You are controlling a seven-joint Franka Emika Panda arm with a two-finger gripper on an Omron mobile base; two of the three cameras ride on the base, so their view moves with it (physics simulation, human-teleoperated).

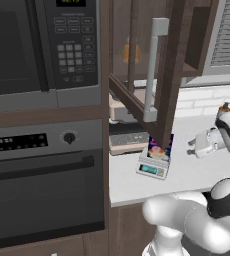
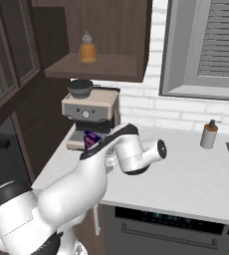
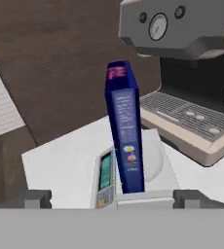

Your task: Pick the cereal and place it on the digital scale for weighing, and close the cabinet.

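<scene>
Cereal (image 3: 124,127) stands upright on the scale (image 3: 155,160) at the hand view's centre, released; the fingers (image 3: 37,198) sit spread wide at the lower edge, grasping nothing. Its side print is too small to read. In the left base view, the open cabinet (image 1: 172,65) door hides the box's top.

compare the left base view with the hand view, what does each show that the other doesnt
Left base view alone: the microwave, the oven and the open cabinet door with its silver handle.

Hand view alone: the box's narrow blue side, facing the open hand.

Both: the cereal standing upright on the scale, and the coffee machine behind them on the counter.
</scene>
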